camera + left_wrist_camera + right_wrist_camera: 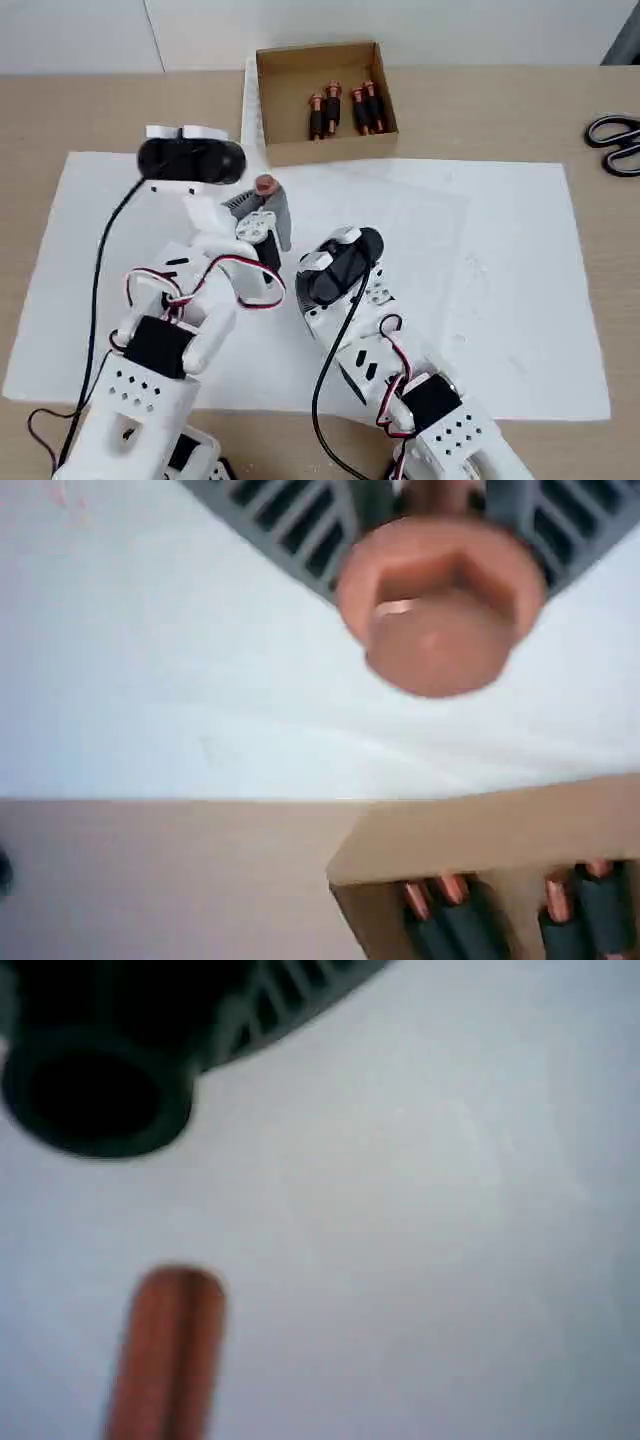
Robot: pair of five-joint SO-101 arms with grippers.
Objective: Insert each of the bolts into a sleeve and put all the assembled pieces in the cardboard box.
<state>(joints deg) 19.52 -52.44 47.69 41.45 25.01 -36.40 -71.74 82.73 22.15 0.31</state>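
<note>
Copper bolt (440,610) clamped in left fingers (290,520), sleeve (95,1095) in right fingers (290,1000), near box (330,148) — looks off-axis, bolt could jam.

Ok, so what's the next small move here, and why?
Probably nudge the left claw so its bolt lines up with the sleeve in the right claw: the right wrist view shows the bolt's tip apart from the open bore, not in line.

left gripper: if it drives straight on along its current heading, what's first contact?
Probably the box, at its near wall by the corner. The left gripper, shut on a bolt, points at it over flat paper. Height is unclear; it might clear the rim.
</note>
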